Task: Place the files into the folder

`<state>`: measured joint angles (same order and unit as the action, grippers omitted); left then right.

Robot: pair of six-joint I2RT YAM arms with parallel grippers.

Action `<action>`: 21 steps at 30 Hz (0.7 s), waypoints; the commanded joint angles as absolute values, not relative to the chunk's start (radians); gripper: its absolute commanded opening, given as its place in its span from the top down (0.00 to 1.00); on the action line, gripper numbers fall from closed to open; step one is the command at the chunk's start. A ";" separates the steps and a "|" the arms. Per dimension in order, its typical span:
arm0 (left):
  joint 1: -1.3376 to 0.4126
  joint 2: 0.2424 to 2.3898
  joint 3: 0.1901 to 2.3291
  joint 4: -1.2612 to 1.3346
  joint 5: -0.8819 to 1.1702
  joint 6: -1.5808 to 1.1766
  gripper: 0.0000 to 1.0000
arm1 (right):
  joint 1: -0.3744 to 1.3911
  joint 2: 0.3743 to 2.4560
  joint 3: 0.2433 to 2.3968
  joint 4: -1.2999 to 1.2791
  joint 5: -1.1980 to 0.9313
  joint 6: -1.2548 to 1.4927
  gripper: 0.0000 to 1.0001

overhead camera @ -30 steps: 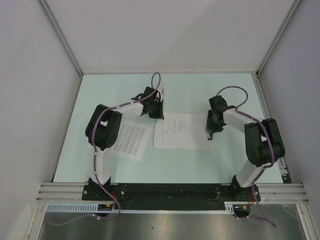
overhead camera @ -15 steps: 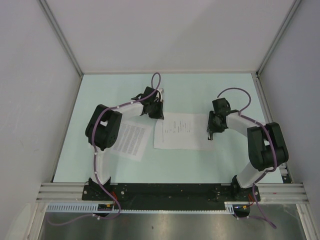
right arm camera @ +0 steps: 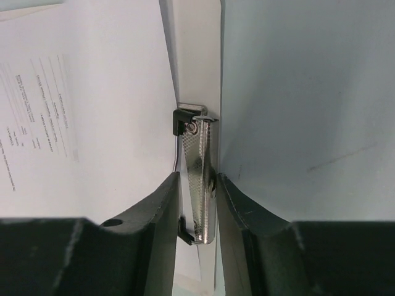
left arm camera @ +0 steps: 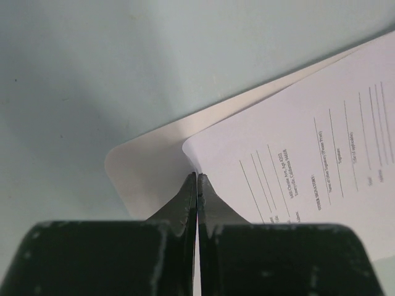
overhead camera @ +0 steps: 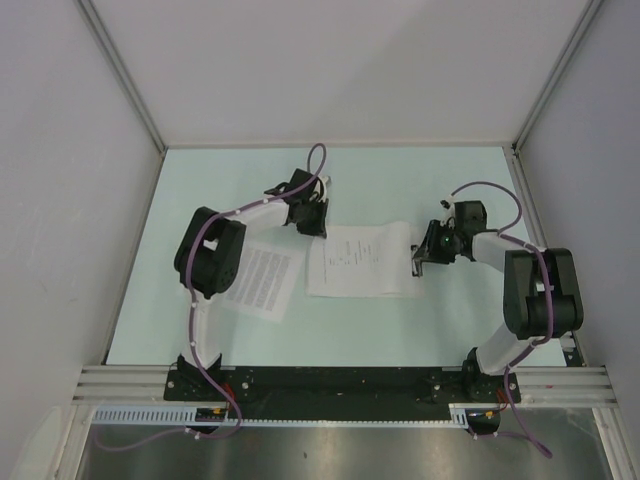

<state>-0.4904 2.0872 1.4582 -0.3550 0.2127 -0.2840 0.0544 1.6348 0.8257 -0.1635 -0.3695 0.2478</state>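
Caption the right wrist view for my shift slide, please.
Right gripper pinches the metal clip at the folder edge, printed sheet lying on it.

Pale mint table (overhead camera: 430, 180) under a plain white folder (left arm camera: 145, 176), its clip (right arm camera: 201, 166) silver, finely checkered, black-edged; the sparse sheet (left arm camera: 296, 129) is white with thin black lines, the dense sheet (overhead camera: 262, 282) white, striped grey-black

The table (overhead camera: 250, 180) has a pale, smooth, matt top. The folder (left arm camera: 145, 172) looks like stiff, matt white card. Its clip (right arm camera: 200, 163) is bright metal with a fine dimpled pattern and black clamp ends. The sparse sheet (left arm camera: 296, 142) and the dense sheet (overhead camera: 258, 280) are thin matt paper. The left pincer (left arm camera: 197, 179) and right pincer (right arm camera: 197, 182) are dull black plastic, faintly scuffed.
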 commanded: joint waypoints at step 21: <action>-0.499 2.068 1.482 -0.393 0.193 -0.273 1.00 | 0.343 1.558 1.035 -0.527 0.250 0.413 0.32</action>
<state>-0.4908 2.1242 1.5124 -0.3679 0.2134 -0.2619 0.2813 1.5681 0.9554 -0.3950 -0.0345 0.3325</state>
